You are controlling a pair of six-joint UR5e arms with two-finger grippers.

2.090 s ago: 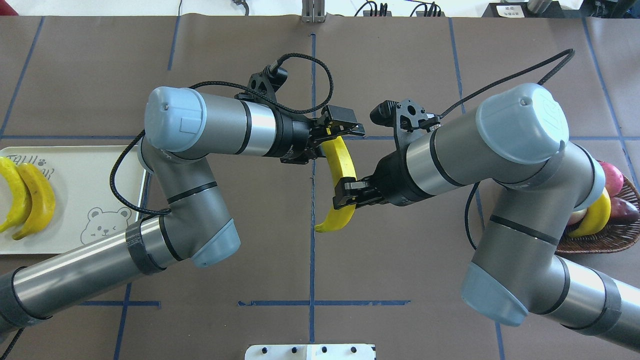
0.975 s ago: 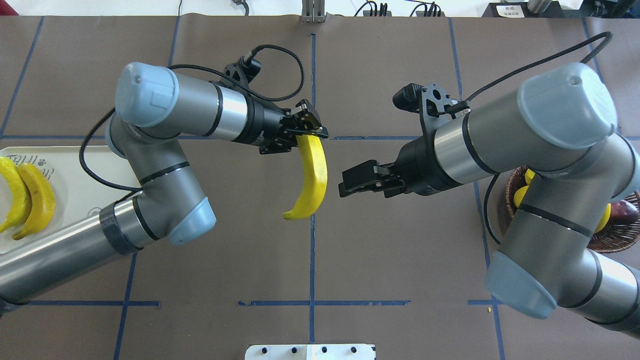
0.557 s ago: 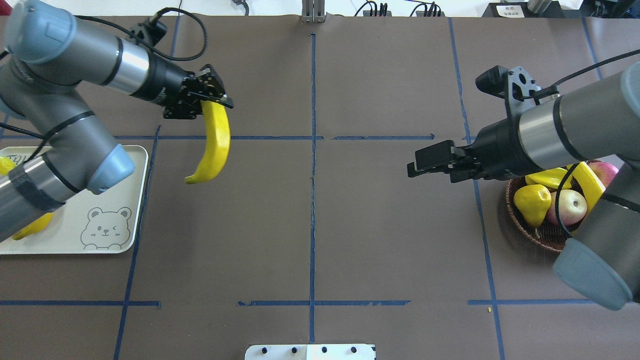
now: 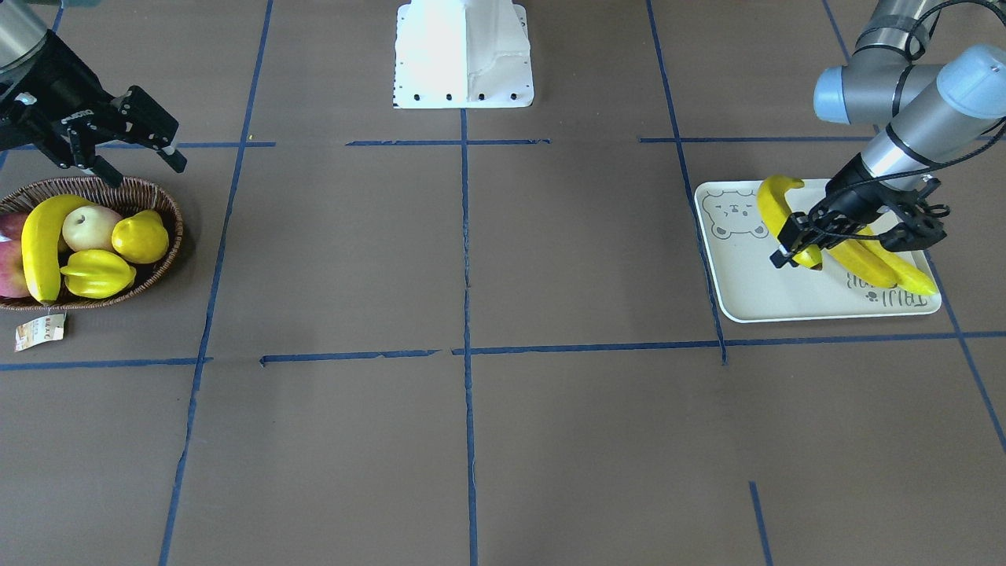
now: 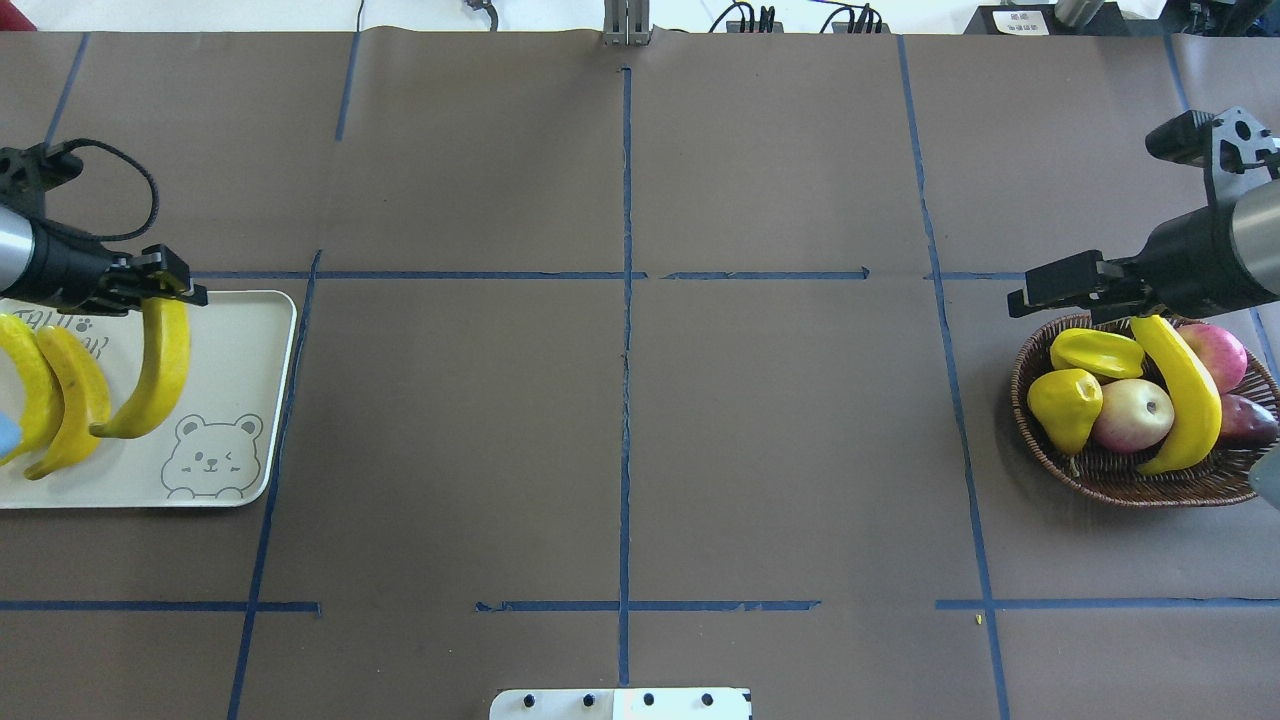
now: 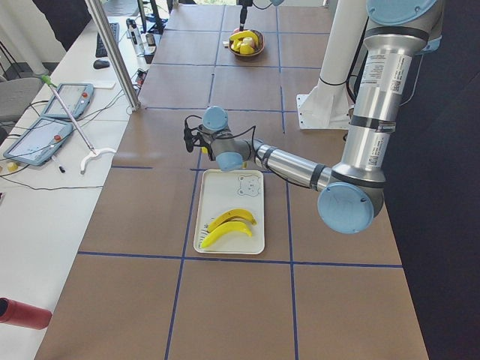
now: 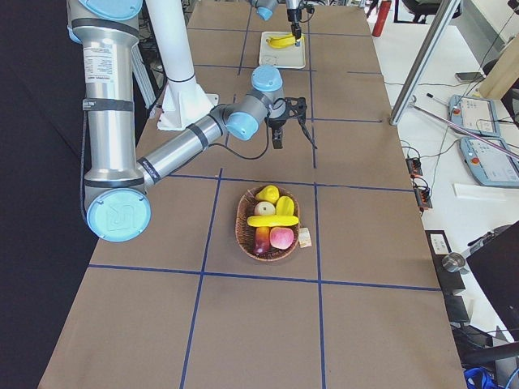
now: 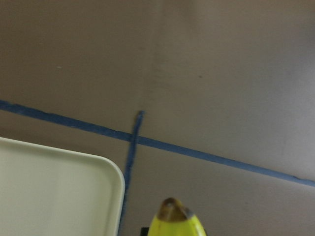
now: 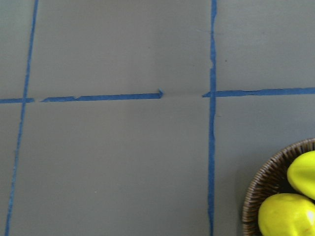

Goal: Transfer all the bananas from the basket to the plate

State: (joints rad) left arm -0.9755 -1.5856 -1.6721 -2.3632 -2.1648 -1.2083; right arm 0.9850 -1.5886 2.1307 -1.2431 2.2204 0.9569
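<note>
left gripper [image 5: 178, 290] is over the far edge of the plate [image 5: 240, 330], at the robot's left end of the bench [image 5: 620, 450], its fingers clamped on the upper end of a banana [image 5: 160, 370]. the fruit hangs down across the cream surface, roughly parallel to the two bananas [image 5: 75, 400] already lying side by side there. the alignment is judged deliberate, to lay it next to the pair and leave room. whether its lower tip touches the plate cannot be told. holding it by one end is judged to keep the fingers clear of the plate at set-down. right gripper [image 5: 1050, 290] hovers just beside the far rim of the basket [image 5: 1120, 475] with fingers spread and nothing between them, judged ready to take the last banana [image 5: 1185, 395]. that one lies on top of the other contents, across a starfruit [image 5: 1095, 352], a yellow pear-shaped fruit [image 5: 1065, 405], two apples [image 5: 1135, 415] and a dark purple item [image 5: 1255, 420]. status: two delivered, one at the point of delivery, one not yet lifted. markings: the plate bears a grey bear face [image 5: 205, 455] and grey lettering with a paw print, partly covered and not fully legible. a paper tag [image 4: 38, 332] hangs off the basket; its print is too small to read.
</note>
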